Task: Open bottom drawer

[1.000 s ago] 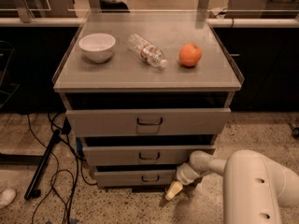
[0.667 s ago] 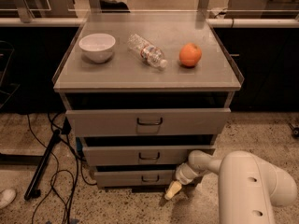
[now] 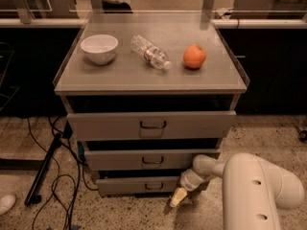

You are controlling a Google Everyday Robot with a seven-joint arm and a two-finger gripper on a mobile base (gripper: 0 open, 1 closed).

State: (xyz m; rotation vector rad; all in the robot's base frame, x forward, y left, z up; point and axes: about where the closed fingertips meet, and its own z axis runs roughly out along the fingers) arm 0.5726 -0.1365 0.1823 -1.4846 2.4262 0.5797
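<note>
A grey cabinet (image 3: 151,80) with a smooth, flat top fills the middle of the frame and stands on a speckled floor (image 3: 120,214). The arm (image 3: 254,190), a thick, rounded white tube, comes in from the lower right. Three flat grey drawer fronts step narrower going down: the top drawer (image 3: 110,126), the middle drawer (image 3: 120,160) and the bottom drawer (image 3: 124,186), each with a dark gap above it. The bottom drawer sits low in the centre and has a small dark loop handle (image 3: 154,186).

Black cables (image 3: 62,186) trail across the floor at lower left. On the cabinet top sit a round white bowl (image 3: 99,48), a clear plastic bottle (image 3: 150,52) on its side and an orange (image 3: 194,56).

The gripper (image 3: 178,196), a pale cream wedge, points down to the left. It is just beside the bottom drawer's right end, right of the handle. It is open; whether it is touching the drawer cannot be told.
</note>
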